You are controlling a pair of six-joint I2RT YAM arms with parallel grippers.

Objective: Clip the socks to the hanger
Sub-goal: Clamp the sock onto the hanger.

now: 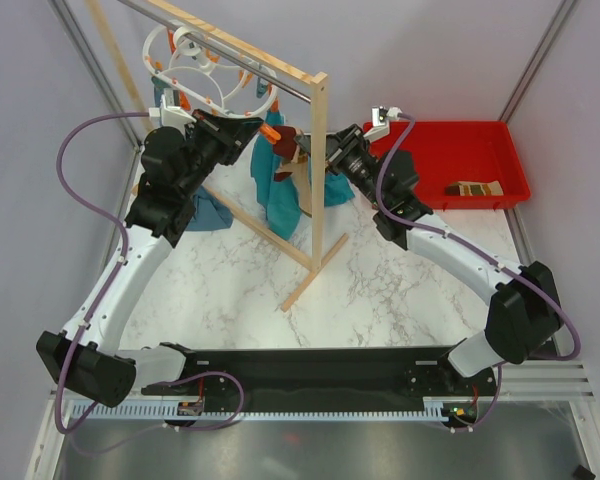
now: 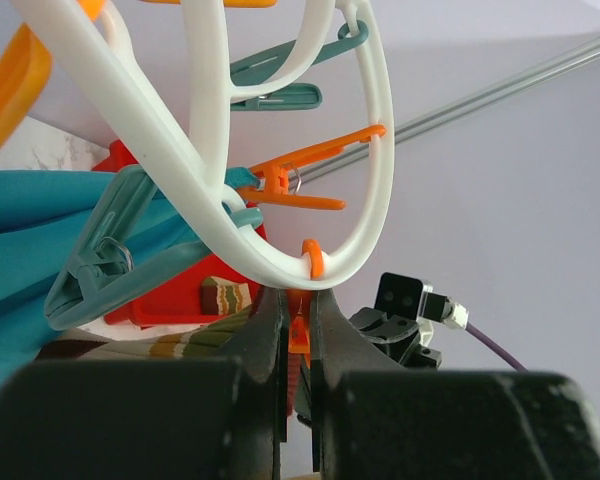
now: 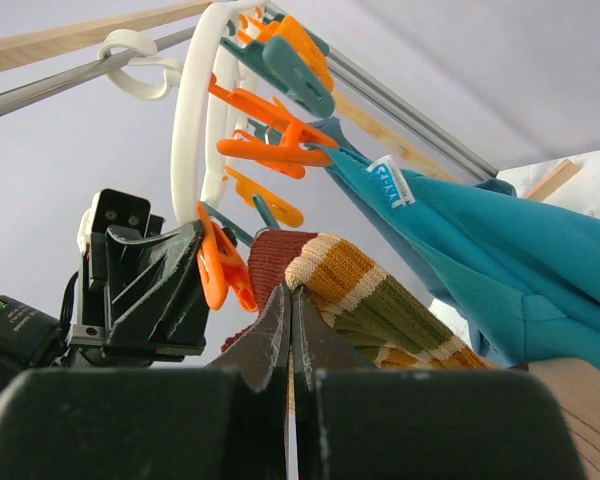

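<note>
My left gripper [image 2: 298, 300] has its jaws almost together, pinching an orange clip [image 2: 299, 335] at the bottom of the hanger [image 2: 372, 170]. My right gripper [image 3: 290, 300] is closed tight on the first sock [image 3: 365, 285], a knitted piece banded brown, cream, tan and olive green, held just beside that clip. The hanger, white plastic rings carrying orange and teal clips, hangs from the wooden rack [image 1: 321, 160] toward the far left corner. Teal cloths [image 1: 280, 185] hang beside it. The second sock [image 1: 474, 188] lies in the red tray [image 1: 435, 135] at the far right corner.
</note>
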